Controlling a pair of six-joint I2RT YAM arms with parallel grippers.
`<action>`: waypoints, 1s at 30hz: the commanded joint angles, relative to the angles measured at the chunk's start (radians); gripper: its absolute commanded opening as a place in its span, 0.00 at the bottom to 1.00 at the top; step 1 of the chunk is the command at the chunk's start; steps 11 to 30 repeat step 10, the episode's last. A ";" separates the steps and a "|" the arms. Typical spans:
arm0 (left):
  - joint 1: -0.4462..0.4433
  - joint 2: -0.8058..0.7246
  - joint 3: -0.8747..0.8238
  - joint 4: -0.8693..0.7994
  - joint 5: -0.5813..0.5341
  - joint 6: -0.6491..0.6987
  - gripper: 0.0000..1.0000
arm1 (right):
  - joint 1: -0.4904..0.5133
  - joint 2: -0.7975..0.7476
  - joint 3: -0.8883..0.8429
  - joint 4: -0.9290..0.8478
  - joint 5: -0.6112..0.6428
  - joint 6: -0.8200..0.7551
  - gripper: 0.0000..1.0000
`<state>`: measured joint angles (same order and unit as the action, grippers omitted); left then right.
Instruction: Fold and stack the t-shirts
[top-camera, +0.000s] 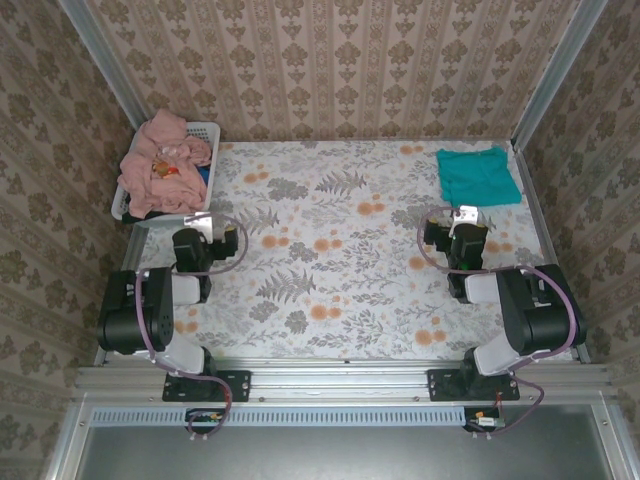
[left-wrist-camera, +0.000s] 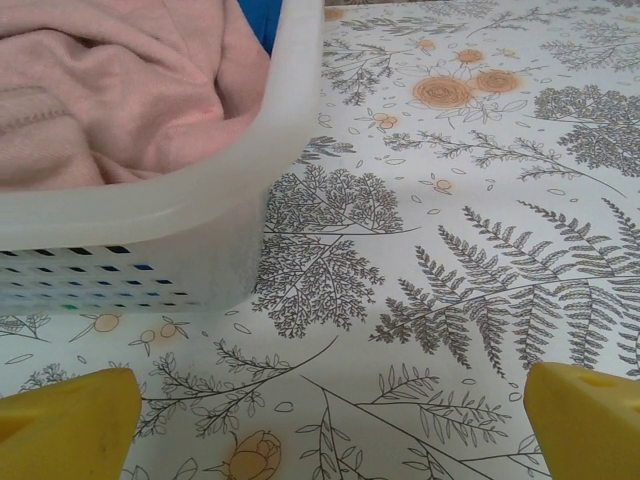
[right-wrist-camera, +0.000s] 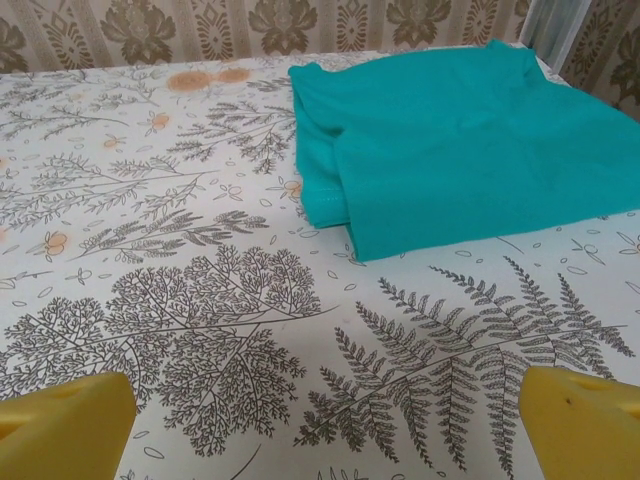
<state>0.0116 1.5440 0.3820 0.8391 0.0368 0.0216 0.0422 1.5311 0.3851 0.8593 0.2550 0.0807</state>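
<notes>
My left pincer gapes empty near the basket of pink t-shirts; my right pincer (also apart) faces the folded teal t-shirt on the tabletop.

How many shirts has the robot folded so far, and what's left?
One looks done: the teal t-shirt lies folded at the far right corner of the table. Nothing is in hand: the left gripper and right gripper are open and empty. The pink t-shirts sit heaped in the white basket; I can't count them.
</notes>
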 joint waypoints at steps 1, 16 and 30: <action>-0.008 -0.006 0.018 0.028 -0.010 0.021 1.00 | 0.002 -0.002 0.000 0.040 -0.009 -0.010 1.00; -0.007 -0.004 0.019 0.027 -0.011 0.021 1.00 | 0.001 -0.002 0.002 0.034 -0.032 -0.016 1.00; -0.007 -0.004 0.019 0.027 -0.011 0.021 1.00 | 0.001 -0.002 0.002 0.034 -0.032 -0.016 1.00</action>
